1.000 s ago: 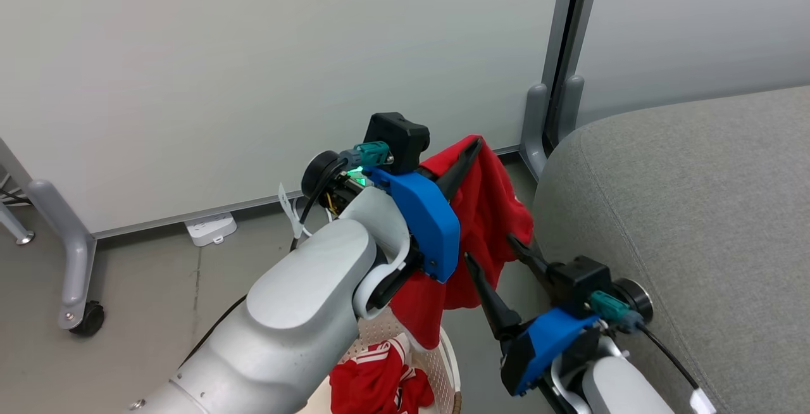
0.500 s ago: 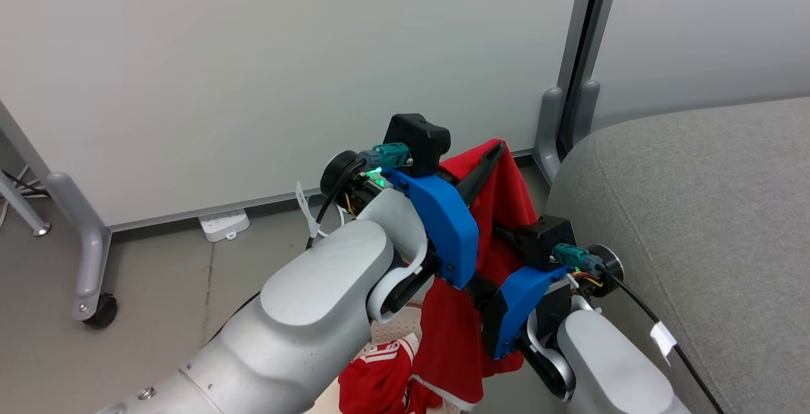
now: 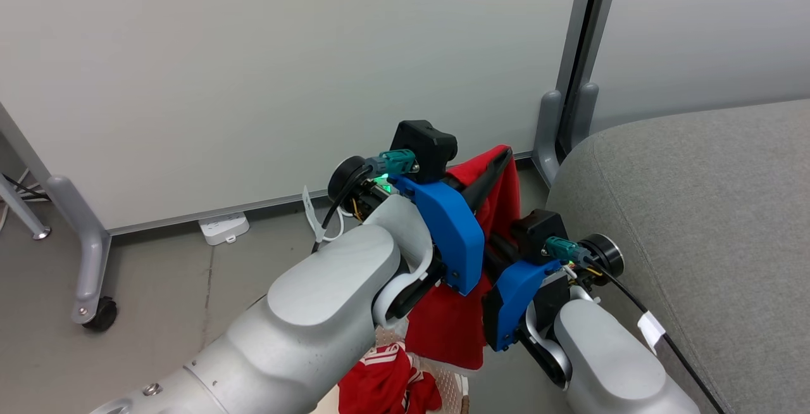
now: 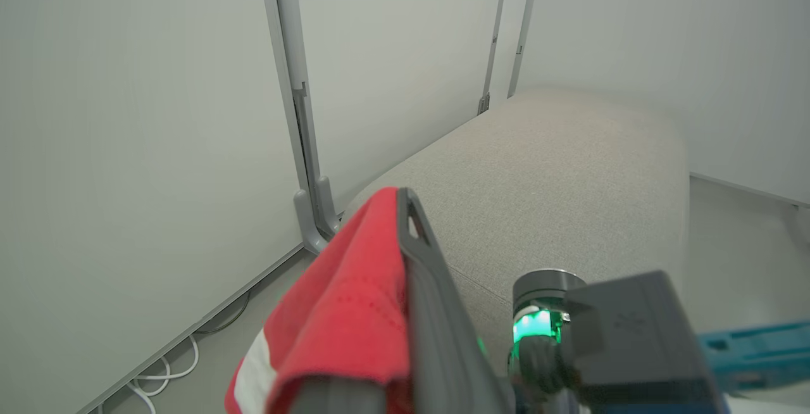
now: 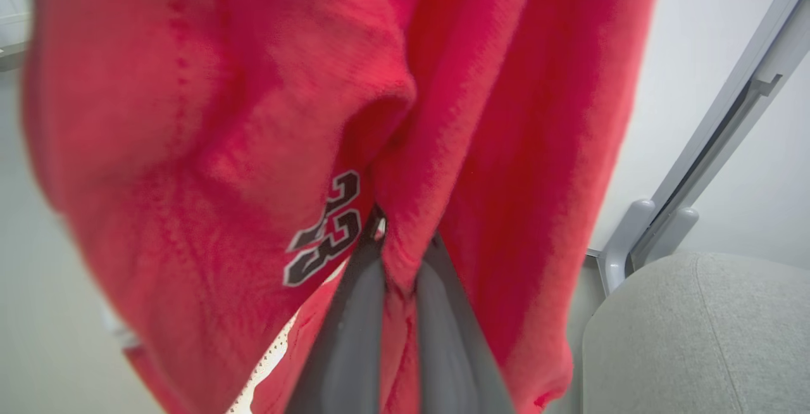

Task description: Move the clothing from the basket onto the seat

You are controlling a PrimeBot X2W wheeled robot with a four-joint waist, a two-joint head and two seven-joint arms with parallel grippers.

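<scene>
Pale partition panels [image 3: 253,53] on grey castor feet [image 3: 87,268] over grey floor [image 3: 158,313].

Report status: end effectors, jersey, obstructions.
Left end effector shut on jersey, top. Right end effector shut on it lower down. Jersey hanging beside sofa; second jersey in basket. Nothing in the way.

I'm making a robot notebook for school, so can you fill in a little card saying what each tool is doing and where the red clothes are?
left tool: shut on the number 23 jersey, holding it up high
right tool: shut on the same jersey, lower down
number 23 jersey: hanging over the basket, not on the sofa yet
striped jersey: crumpled in the basket
sofa: grey, on the robot's right
</scene>
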